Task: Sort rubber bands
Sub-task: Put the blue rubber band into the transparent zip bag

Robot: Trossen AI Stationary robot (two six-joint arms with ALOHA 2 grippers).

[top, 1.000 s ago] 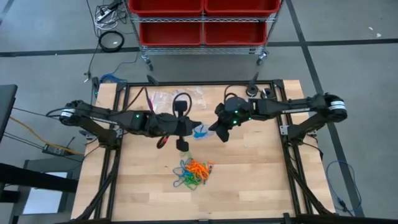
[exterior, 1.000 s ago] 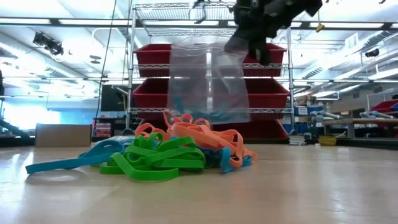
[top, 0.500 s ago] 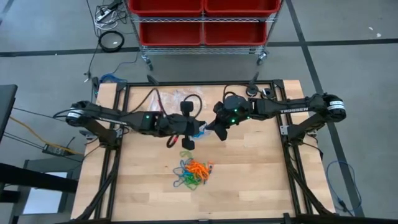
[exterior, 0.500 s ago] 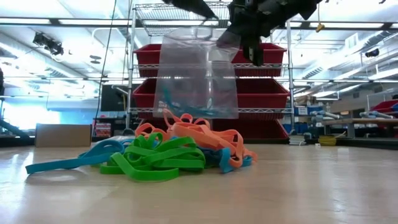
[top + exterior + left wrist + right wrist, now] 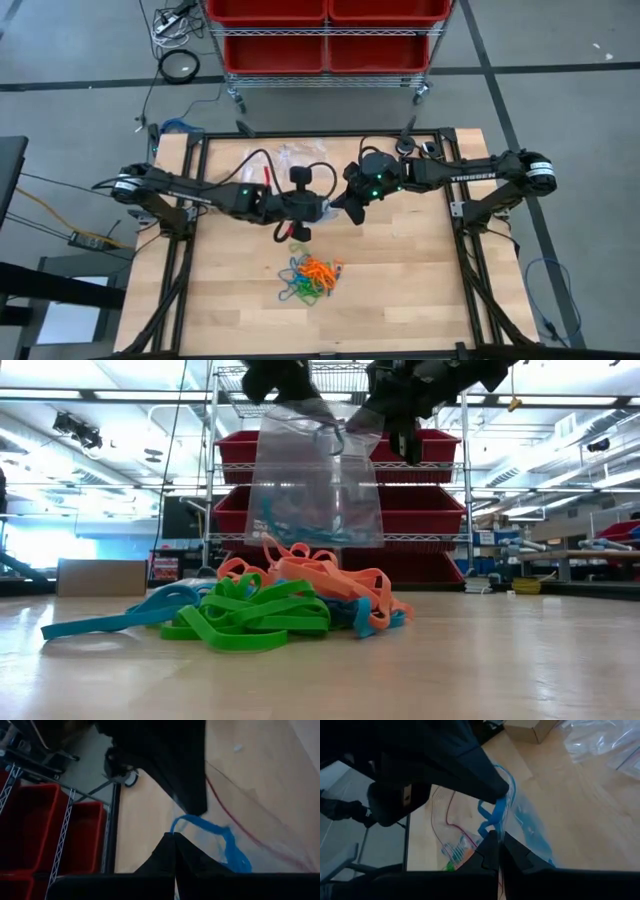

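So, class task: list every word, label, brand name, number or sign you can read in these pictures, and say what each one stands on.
"TROSSEN": white lettering on the right arm, seen in the high view; small, only just readable.
No other text can be read: none shows on the red bins, the clear plastic bag, the rubber bands or the table.

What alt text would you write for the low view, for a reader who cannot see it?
A clear plastic bag holding a few blue rubber bands hangs above the wooden table, gripped at its top by one of two dark robot claws. In front lies a tangled pile of orange, green and blue rubber bands; red bins on a wire shelf stand behind.
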